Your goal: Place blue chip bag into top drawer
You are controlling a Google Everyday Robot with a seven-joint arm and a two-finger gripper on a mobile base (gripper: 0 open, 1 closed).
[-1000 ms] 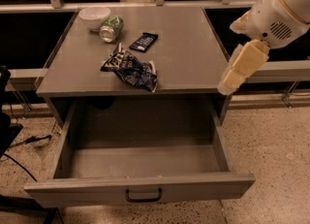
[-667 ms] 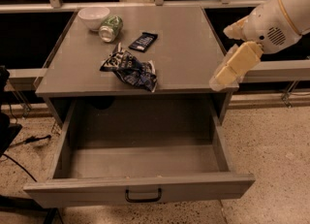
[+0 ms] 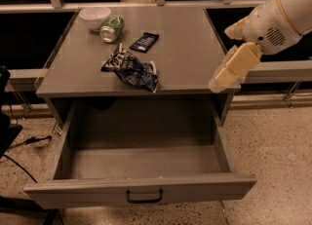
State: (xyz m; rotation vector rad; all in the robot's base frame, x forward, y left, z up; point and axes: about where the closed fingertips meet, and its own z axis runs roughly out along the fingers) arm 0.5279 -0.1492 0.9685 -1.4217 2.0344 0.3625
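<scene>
We see the gripper (image 3: 219, 80) hanging at the front right corner of the table (image 3: 195, 48) | blue chip bag (image 3: 130, 69) lies crumpled near the front edge, well apart | top drawer (image 3: 97, 192) stands open below.

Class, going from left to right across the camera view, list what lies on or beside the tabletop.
White bowl → green can → dark bar wrapper → gripper, at the right front corner of the table. The blue chip bag spans below can and wrapper, so unranked.
</scene>
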